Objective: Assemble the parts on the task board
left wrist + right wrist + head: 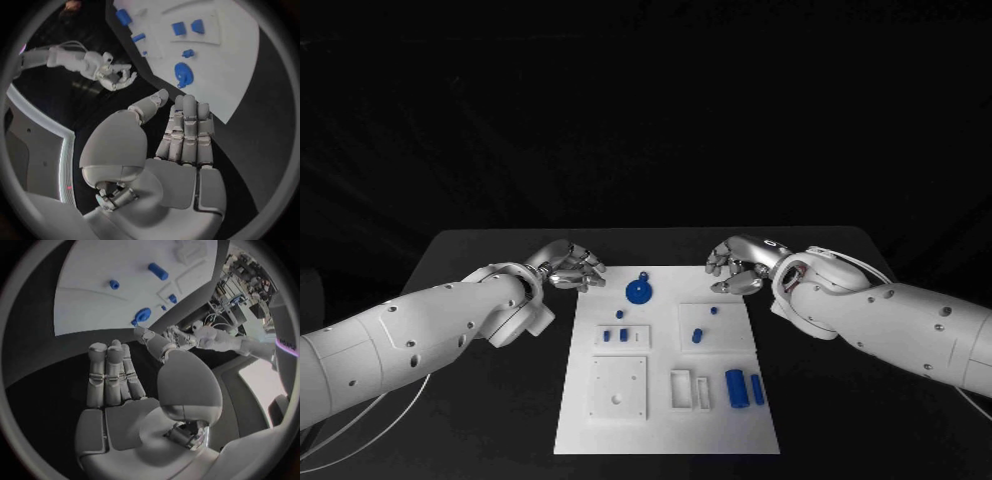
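The white task board (668,420) lies in the middle of the black table. A round blue part (639,291) sits at its far edge, between my two hands. Small blue parts (626,333) stand mid-board, and two blue cylinders (736,388) lie at its near right. My left hand (571,265) hovers just left of the board's far corner, fingers apart and holding nothing. My right hand (740,265) hovers off the far right corner, likewise empty. The left wrist view shows the left hand (181,135) with straight fingers near the round part (184,74). The right wrist view shows the right hand (119,375) and the board (94,300).
White raised fixtures stand on the board: a square plate with a hole (619,388) and a narrow frame (689,388). Bare black table (488,250) surrounds the board on both sides. The table's far edge runs just behind the hands.
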Robot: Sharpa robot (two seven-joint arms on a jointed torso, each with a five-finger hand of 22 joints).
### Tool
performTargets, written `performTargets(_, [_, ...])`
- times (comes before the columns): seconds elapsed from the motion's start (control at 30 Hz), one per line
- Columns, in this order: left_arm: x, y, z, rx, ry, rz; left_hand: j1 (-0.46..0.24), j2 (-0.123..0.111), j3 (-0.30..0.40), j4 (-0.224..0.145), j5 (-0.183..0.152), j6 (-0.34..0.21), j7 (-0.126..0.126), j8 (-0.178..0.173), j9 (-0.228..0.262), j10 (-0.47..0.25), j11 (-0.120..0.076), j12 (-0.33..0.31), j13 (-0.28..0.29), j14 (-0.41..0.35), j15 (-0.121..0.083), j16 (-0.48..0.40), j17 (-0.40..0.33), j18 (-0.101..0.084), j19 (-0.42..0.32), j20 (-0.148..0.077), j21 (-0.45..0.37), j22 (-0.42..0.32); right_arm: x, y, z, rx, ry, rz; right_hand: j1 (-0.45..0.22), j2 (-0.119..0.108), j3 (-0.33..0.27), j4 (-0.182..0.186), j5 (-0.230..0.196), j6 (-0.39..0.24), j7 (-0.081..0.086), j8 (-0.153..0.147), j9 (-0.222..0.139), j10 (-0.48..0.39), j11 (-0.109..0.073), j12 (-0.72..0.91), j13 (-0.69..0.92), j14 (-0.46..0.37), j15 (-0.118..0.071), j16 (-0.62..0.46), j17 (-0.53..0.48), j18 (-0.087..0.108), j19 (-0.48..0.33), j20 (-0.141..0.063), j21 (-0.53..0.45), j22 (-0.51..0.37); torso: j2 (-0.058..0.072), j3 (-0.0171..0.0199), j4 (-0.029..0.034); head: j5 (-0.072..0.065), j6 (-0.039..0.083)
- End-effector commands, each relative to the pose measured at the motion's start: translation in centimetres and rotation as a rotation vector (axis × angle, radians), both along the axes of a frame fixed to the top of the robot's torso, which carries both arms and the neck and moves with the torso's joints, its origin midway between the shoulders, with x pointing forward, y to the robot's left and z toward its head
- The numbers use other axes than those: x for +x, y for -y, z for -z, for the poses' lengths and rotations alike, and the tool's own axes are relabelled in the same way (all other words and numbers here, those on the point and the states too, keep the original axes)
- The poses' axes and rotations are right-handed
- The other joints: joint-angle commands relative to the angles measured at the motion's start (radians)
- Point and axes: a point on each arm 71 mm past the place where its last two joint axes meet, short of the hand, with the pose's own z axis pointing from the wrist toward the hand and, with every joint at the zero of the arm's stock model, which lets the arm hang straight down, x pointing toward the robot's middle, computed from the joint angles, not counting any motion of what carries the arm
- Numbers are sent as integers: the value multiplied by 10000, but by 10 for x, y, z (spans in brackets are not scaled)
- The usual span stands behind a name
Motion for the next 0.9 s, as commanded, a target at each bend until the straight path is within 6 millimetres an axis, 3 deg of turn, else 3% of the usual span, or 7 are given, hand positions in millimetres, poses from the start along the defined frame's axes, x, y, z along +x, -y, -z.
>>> performTargets(0.03, [-4,0,-3,-3576,-1355,-761,-119,8,91,-25,0,-112,1,58,16,-743,356,-290,-190,-665,418,-832,-326,-367,-724,270,-599,-210,-5,-3,8,-2024,688,-204,11,-115,267,34,-117,67,-7,56,12,464,-32,-537,-412,143,13,74,-32,543,172,-24,43,148,-16,0,0,-17,30])
performTargets(0.1, [-6,-1,-6,-3928,-1338,-745,-126,24,101,-40,12,-134,8,70,21,-906,428,-344,-242,-899,548,-1126,-437,-422,-951,388,-781,-273,-7,-4,10,-2276,806,-188,-2,-162,293,41,-141,76,-12,59,13,506,-23,-642,-483,163,12,84,-37,543,194,-29,48,153,-15,0,6,-41,41])
performTargets(0.13, [-8,-2,-8,-4090,-1318,-693,-136,90,105,-62,26,-189,25,112,42,-1115,509,-358,-332,-1307,877,-1877,-702,-442,-1465,791,-1187,-399,-8,-4,12,-2403,845,-194,22,-256,403,106,-262,113,-26,75,18,576,-20,-759,-565,222,5,107,-44,543,257,-41,58,148,-19,0,8,-66,45])
performTargets(0.2, [-11,-4,-12,-4467,-1272,-604,-187,110,19,-26,7,-257,38,186,72,-1292,559,-299,-455,-1525,1213,-2743,-929,-373,-1833,1046,-1510,-450,-10,-5,16,-2608,862,-194,20,-439,545,234,-378,122,-30,70,9,656,-8,-967,-702,317,5,132,-67,543,367,-68,68,136,-13,-9,1,-73,37])
performTargets(0.33, [-15,-5,-16,-5088,-1143,-484,-357,145,-171,30,33,-406,77,207,68,-1518,599,-330,-631,-2064,1598,-3790,-1148,-492,-2679,1436,-1969,-439,-14,-6,24,-2858,757,-223,45,-679,764,451,-630,148,-38,68,-7,783,6,-1251,-895,422,36,138,-116,543,481,-88,53,118,-13,-18,-2,-76,22])
performTargets(0.47, [-15,-7,-21,-5596,-786,-568,-621,119,-679,-56,329,-696,61,135,33,-2035,659,-631,-892,-2633,1900,-4624,-1347,-599,-3428,1732,-2358,-405,-16,-7,31,-2935,674,-260,43,-778,841,560,-730,165,-41,68,-17,888,4,-1373,-981,462,31,141,-141,543,526,-93,44,119,-3,-16,3,-82,7])
performTargets(0.9, [-15,-8,-26,-6427,-306,-826,-1598,139,-1692,269,205,-1560,-372,-148,-37,-3181,398,-1114,-1389,-3649,2014,-5612,-1529,-702,-4339,1979,-2934,-268,-17,-14,47,-2884,598,-301,107,-762,1023,711,-888,281,-85,110,-21,1158,-32,-1563,-1121,581,-3,170,-184,543,646,-109,47,127,17,-9,10,-32,-46])
